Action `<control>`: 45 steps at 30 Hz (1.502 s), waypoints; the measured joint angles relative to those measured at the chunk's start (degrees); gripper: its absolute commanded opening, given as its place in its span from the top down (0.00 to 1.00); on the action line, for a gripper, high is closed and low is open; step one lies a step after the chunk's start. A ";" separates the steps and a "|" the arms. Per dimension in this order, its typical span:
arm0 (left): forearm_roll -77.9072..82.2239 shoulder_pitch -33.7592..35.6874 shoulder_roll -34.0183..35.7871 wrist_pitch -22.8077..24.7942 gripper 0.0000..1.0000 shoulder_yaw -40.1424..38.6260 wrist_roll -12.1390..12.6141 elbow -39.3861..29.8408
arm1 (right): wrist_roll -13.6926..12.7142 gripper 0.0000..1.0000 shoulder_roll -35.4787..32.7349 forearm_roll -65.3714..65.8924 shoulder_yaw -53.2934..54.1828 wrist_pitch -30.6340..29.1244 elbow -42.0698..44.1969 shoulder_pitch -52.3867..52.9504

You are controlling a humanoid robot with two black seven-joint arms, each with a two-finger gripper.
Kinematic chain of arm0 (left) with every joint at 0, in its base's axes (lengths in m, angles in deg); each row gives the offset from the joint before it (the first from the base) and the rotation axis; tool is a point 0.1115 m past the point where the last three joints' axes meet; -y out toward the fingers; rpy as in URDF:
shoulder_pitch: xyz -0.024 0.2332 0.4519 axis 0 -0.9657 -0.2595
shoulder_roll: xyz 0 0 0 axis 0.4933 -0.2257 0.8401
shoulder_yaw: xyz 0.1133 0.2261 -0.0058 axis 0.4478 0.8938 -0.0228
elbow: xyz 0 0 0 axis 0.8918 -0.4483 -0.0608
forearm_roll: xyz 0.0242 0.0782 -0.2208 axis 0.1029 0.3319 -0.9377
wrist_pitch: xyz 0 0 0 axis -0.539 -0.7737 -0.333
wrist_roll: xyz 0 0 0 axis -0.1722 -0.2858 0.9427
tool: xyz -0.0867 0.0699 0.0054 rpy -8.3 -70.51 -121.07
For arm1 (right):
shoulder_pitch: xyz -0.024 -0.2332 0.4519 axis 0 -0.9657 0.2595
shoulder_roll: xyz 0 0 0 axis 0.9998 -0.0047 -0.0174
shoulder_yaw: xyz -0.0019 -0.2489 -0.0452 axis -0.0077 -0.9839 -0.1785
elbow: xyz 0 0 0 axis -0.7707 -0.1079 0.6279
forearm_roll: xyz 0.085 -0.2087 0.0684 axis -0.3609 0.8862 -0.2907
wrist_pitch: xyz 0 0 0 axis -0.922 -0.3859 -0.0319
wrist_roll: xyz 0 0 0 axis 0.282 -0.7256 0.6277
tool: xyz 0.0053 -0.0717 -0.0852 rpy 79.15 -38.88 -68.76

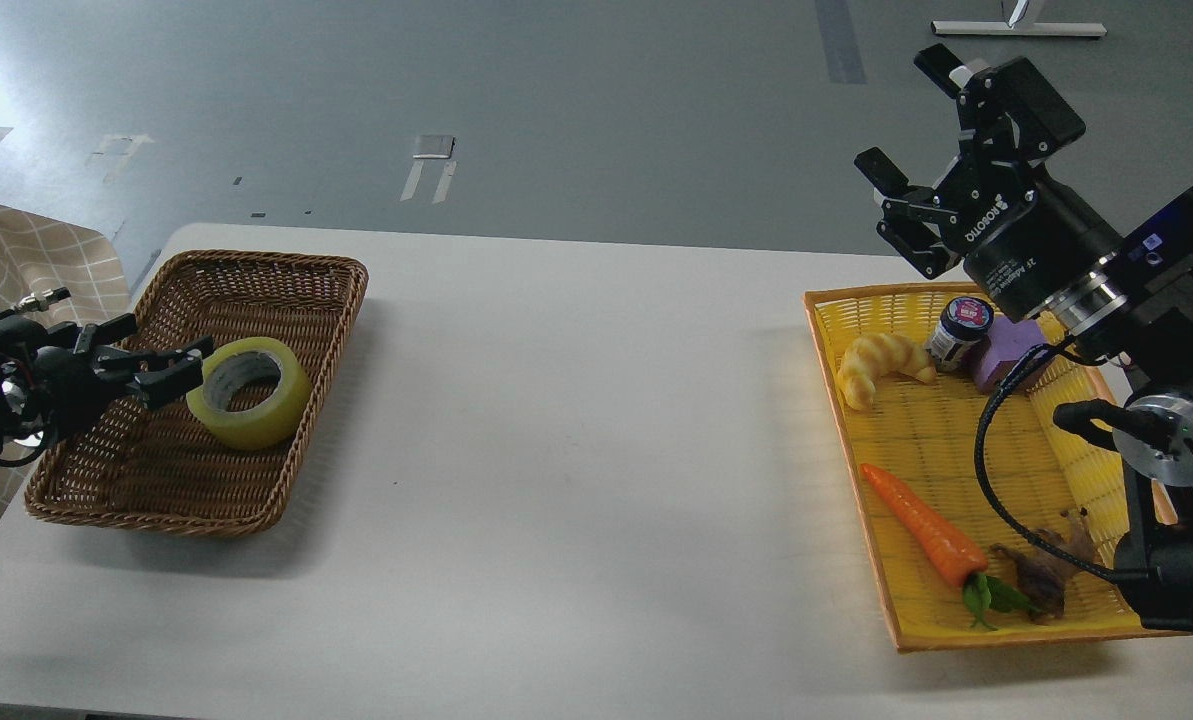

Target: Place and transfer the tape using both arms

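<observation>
The yellow tape roll (249, 394) lies in the brown wicker basket (256, 270), near its right side, with its grey-white core facing up. My left gripper (161, 350) is open just left of the roll, its fingers (178, 363) spread and off the tape. My right gripper (908, 115) is open and empty, held high above the far edge of the yellow tray (921, 620) on the right.
The yellow tray holds a croissant toy (881, 366), a small jar (959, 332), a purple block (1011, 352), a carrot (924, 526) and a brown root-like piece (1046, 570). A wide stretch of white table (576, 420) lies between basket and tray.
</observation>
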 measured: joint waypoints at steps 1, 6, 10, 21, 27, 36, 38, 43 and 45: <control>-3.78 1.00 -0.03 -0.01 0.02 -0.08 -0.42 -0.04 | 0.00 0.02 0.02 0.00 0.00 0.00 0.01 -0.02; -21.26 6.16 -0.09 0.27 0.02 -0.17 -1.08 -0.60 | 0.00 0.02 0.08 0.00 0.00 0.00 0.10 -0.07; -30.61 10.46 -1.96 1.90 0.02 -0.37 -1.09 -2.42 | 0.00 0.02 0.16 0.00 0.00 0.00 0.10 -0.02; -64.46 18.60 -7.25 24.55 0.01 -3.74 -1.12 -7.61 | 0.00 0.01 1.50 -0.13 0.31 0.52 -0.03 0.86; -69.91 19.11 -14.72 29.37 0.01 -10.50 -1.12 -10.74 | 0.01 0.01 2.55 -0.18 0.37 2.11 0.31 1.16; -73.01 19.39 -25.22 33.44 0.00 -12.74 -1.12 -10.38 | 0.14 0.01 4.67 -0.20 0.44 4.62 0.53 2.44; -75.55 19.40 -27.75 33.86 0.00 -14.30 -1.11 -10.50 | 0.18 0.01 5.10 -0.27 0.47 4.89 0.53 2.51; -80.45 17.29 -32.51 34.68 0.00 -19.48 -1.11 -11.44 | 0.43 0.01 6.70 -0.34 1.13 5.01 0.35 2.70; -80.81 16.00 -34.13 34.90 0.00 -20.57 -1.11 -11.90 | 0.45 0.01 7.36 -0.40 1.34 5.00 0.22 2.85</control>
